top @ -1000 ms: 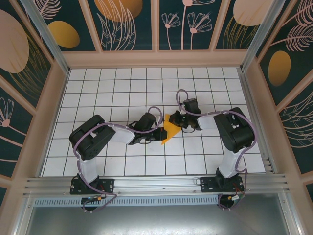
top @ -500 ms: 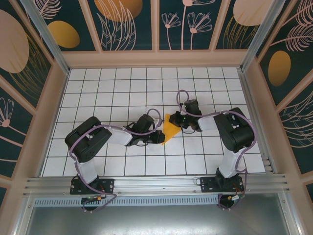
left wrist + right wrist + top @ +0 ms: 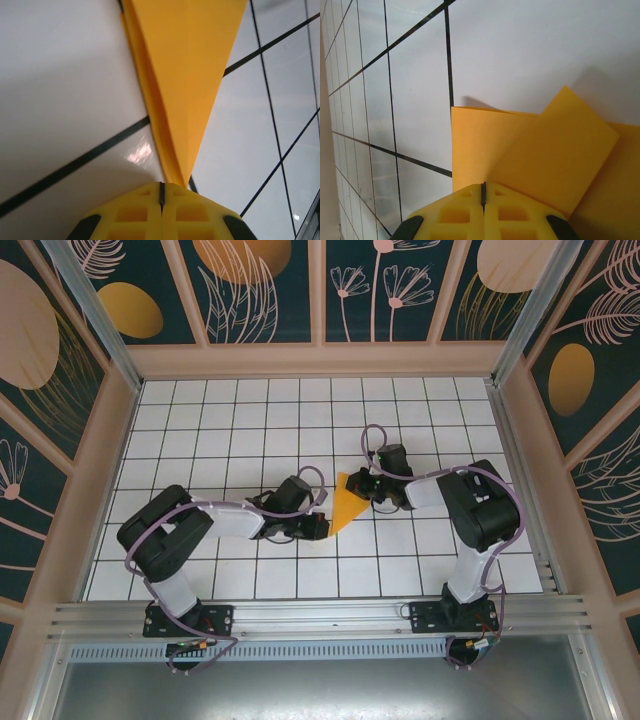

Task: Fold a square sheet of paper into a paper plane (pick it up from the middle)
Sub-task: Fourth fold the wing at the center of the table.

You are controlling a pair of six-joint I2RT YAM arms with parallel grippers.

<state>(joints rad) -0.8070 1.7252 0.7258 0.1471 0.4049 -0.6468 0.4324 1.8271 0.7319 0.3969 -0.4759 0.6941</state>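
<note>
The square sheet of paper (image 3: pixel 345 502) lies folded on the white grid table as an orange-yellow pointed wedge, its tip toward the near side. My left gripper (image 3: pixel 320 528) is shut and sits at that narrow tip. In the left wrist view the layered paper (image 3: pixel 190 75) tapers down to the closed yellow fingertips (image 3: pixel 161 192) and slips under them just right of the seam. My right gripper (image 3: pixel 366 490) is shut at the wide far end. In the right wrist view its closed tips (image 3: pixel 483 192) rest over the paper (image 3: pixel 530 155), where a folded flap overlaps a flat layer.
The table (image 3: pixel 250 420) is walled by a wooden frame with painted panels. An aluminium rail (image 3: pixel 320 615) runs along the near edge by the arm bases. Both forearms lie low over the middle tiles, cables looping above them.
My left gripper has slid toward the paper's near tip while its elbow swung left and nearer. The paper looks about as wide as before. The right arm has hardly moved.
</note>
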